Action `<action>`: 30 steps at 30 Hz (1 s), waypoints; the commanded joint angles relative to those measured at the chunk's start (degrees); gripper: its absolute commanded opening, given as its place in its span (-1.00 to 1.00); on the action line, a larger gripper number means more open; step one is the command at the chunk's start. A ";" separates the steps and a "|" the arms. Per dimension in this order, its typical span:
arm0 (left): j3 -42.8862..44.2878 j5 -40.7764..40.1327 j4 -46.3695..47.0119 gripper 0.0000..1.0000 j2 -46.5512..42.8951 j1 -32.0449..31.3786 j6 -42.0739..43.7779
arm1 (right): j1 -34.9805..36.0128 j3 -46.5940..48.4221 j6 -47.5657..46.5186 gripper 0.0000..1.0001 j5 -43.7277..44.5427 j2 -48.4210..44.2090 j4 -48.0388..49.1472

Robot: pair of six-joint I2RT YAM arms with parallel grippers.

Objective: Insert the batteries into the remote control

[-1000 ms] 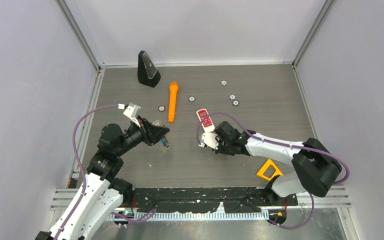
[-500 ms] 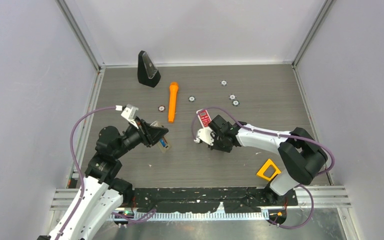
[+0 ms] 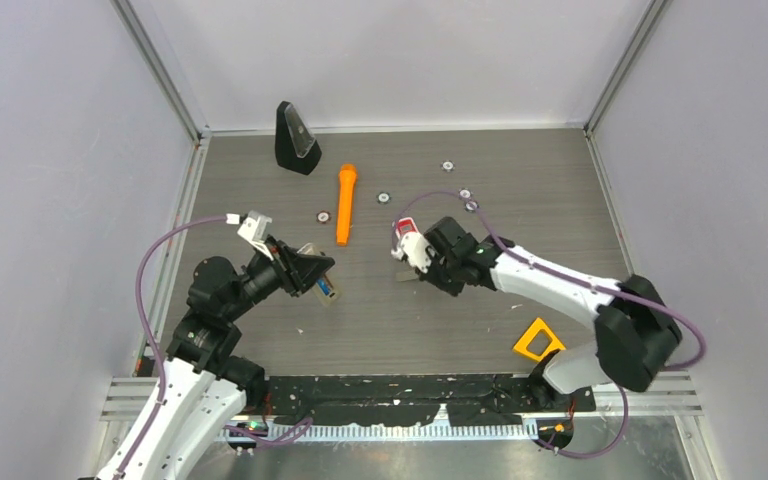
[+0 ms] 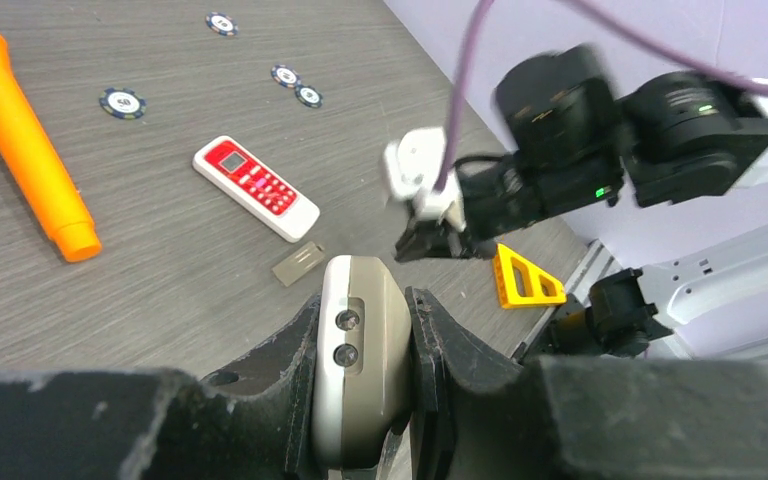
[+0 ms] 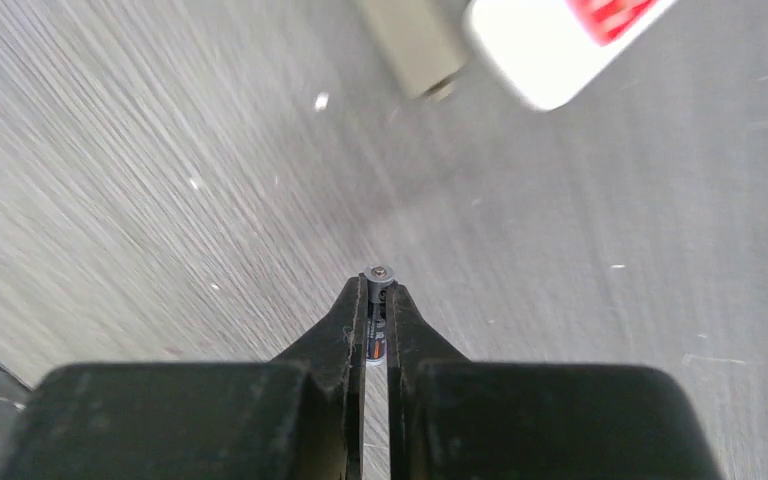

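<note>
As right claw (image 5: 378, 292) pinches battery (image 5: 379, 273), chips (image 3: 384, 198) lie beyond.

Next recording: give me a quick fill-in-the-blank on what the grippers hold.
1. The right gripper is shut on a thin dark ___.
2. The left gripper clamps a grey ___.
3. The loose remote on the table is white and ___.
Missing: battery; remote; red.
</note>
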 commanded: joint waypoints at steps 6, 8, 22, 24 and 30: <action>-3.52 6.80 16.15 -1.00 5.67 0.36 -16.67 | 5.52 13.75 33.09 -0.90 0.34 -18.73 5.29; -4.49 8.38 21.27 -1.00 7.81 0.38 -20.75 | 7.06 15.54 39.85 -0.90 0.97 -19.96 7.31; -3.05 8.47 22.42 -1.00 12.09 0.25 -29.55 | 23.22 16.09 48.48 -0.89 10.52 -19.07 23.00; -2.59 8.00 19.75 -1.00 11.53 0.29 -29.17 | 24.60 18.30 48.12 -0.90 11.95 -16.94 22.30; 0.10 5.85 11.85 -1.00 11.11 0.29 -31.22 | 26.70 20.05 48.46 -0.89 14.35 -12.07 20.81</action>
